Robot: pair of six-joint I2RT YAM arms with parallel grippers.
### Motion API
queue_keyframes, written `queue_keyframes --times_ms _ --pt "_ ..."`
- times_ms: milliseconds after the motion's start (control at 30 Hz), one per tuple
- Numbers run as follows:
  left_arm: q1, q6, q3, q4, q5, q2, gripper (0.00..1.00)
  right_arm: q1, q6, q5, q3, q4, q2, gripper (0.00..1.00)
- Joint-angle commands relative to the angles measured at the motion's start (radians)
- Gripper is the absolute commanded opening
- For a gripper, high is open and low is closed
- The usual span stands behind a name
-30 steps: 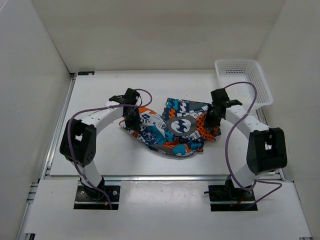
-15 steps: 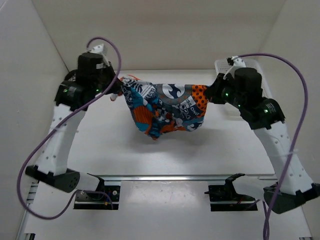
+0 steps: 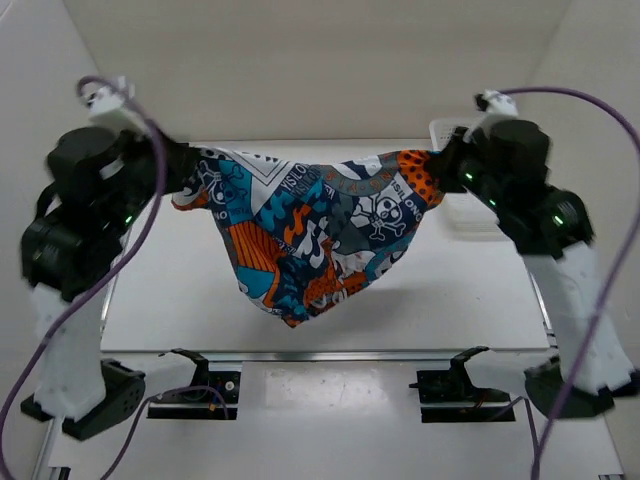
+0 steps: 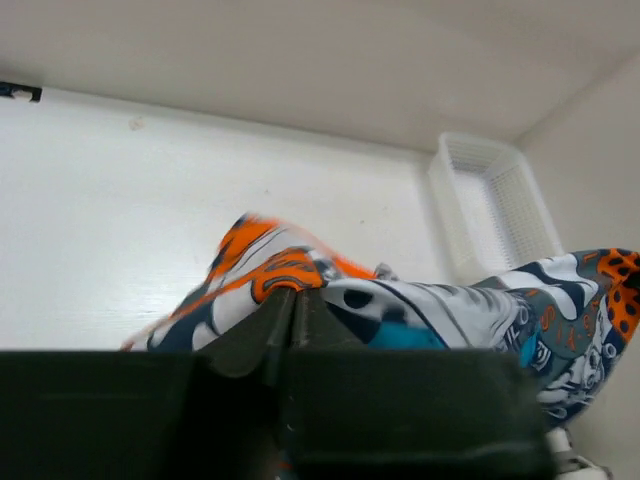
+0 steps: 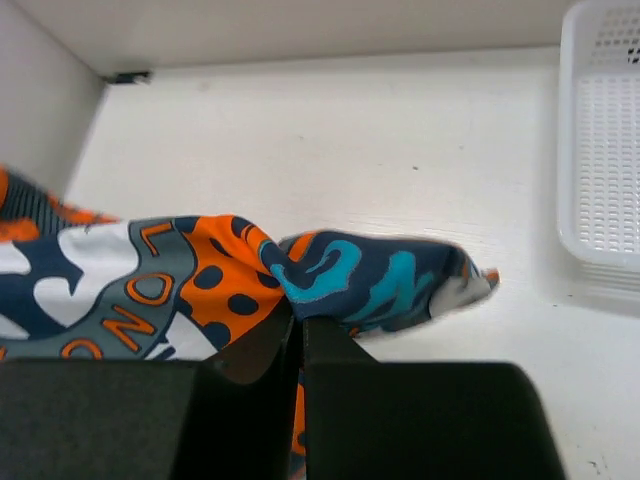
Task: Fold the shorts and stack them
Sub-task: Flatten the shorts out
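The shorts [image 3: 310,235], a patchwork print of orange, turquoise, navy, grey and white with skulls, hang stretched in the air between both arms, sagging to a point above the table's near middle. My left gripper [image 3: 185,175] is shut on their left top corner; in the left wrist view the closed fingers [image 4: 290,310] pinch the orange and white cloth [image 4: 290,270]. My right gripper [image 3: 440,175] is shut on the right top corner; in the right wrist view the closed fingers [image 5: 298,335] pinch orange dotted and navy cloth [image 5: 330,270].
A white plastic basket [image 3: 455,215] stands at the table's back right, mostly hidden behind the right arm; it shows in the left wrist view [image 4: 495,205] and in the right wrist view [image 5: 605,140]. White walls close in the table [image 3: 450,300] on three sides.
Both arms have risen from the table with the shorts, lifted them off the surface and moved apart, so the cloth now hangs spread wide between them.
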Motion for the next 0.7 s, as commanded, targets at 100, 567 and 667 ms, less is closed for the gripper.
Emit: queue_keyframes --times_ms 100,567,667 --pt "0.064 0.024 -0.117 0.069 0.151 0.332 0.84 -0.024 -0.14 0.052 0.229 0.038 0.492 0.71" --pt "0.308 -0.113 -0.642 0.035 0.109 0.189 0.4 0.281 0.026 0.043 -0.353 0.101 0.21 0.72" --pt "0.366 -0.173 -0.847 0.09 0.147 0.153 0.76 0.484 0.13 -0.012 -0.59 0.164 0.095 0.72"
